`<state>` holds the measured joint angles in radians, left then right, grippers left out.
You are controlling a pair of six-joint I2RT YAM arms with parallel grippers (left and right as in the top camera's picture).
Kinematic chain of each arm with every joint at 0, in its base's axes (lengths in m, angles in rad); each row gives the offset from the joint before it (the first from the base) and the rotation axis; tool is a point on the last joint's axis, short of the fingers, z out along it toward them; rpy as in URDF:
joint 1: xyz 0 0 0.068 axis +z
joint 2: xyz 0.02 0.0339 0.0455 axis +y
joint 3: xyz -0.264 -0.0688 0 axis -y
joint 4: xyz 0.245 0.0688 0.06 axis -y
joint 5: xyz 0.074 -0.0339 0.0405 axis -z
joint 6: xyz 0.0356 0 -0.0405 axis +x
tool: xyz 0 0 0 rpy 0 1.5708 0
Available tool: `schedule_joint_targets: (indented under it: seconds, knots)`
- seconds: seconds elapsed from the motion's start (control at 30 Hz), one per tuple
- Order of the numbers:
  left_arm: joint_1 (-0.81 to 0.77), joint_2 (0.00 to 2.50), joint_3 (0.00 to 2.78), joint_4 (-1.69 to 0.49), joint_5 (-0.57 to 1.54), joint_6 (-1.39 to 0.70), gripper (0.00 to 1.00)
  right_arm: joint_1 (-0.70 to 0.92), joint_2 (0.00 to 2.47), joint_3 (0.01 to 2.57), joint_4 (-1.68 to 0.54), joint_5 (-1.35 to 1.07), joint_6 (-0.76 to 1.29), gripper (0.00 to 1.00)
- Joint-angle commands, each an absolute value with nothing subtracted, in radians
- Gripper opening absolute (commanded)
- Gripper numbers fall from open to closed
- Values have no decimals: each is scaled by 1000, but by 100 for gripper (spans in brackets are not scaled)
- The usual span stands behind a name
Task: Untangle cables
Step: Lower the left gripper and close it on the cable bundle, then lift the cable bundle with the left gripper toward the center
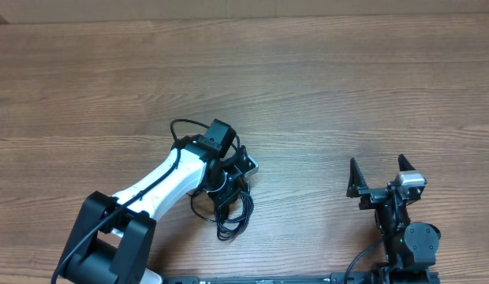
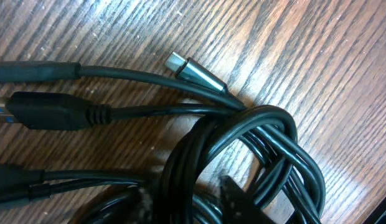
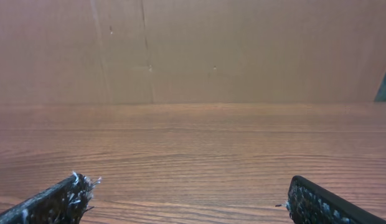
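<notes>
Evidently light and limp: thin black cables [image 1: 233,225] heaped in tight overlapping loops on the table [image 1: 347,79], directly under the left hand [image 1: 226,188] near the front edge. Looks smooth and probably a little slick in the jacket, yet springy enough to hold a coil. Likely to slide through a loose pinch and to drag neighbouring loops along when pulled. Seems tough in the cord itself; calls for more care at the plugs.

Seen from the left wrist, shows a silver plug [image 2: 194,70] and a broad black plug [image 2: 50,111] poking free to one side of the knot. Best taken at a plug's stiff moulded body or on the cord just behind it, not mid-coil.

Cannot tell whether the left hand is clenched or released, with only dark shapes at the bottom of its own view. As for the right hand [image 1: 380,180]: spread wide, grasping nothing, well apart from the bundle.

Shows no brand, label or legible writing on plugs or cords.
</notes>
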<state>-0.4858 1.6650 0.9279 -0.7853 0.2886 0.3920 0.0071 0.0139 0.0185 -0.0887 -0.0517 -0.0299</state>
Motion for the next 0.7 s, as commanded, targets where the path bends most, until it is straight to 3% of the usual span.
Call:
schedule_joint_targets:
  seconds: [0.0, 0.13, 0.67]
  knots:
    - [-492, 1674, 917, -780, 304, 396, 26, 4, 3, 8, -82, -46, -34, 100]
    - [-492, 1674, 917, -780, 306, 396, 4, 4, 3, 8, -82, -46, -34, 100]
    - [-491, 1673, 1015, -722, 523, 292, 4, 4, 3, 8, -82, -46, -34, 100]
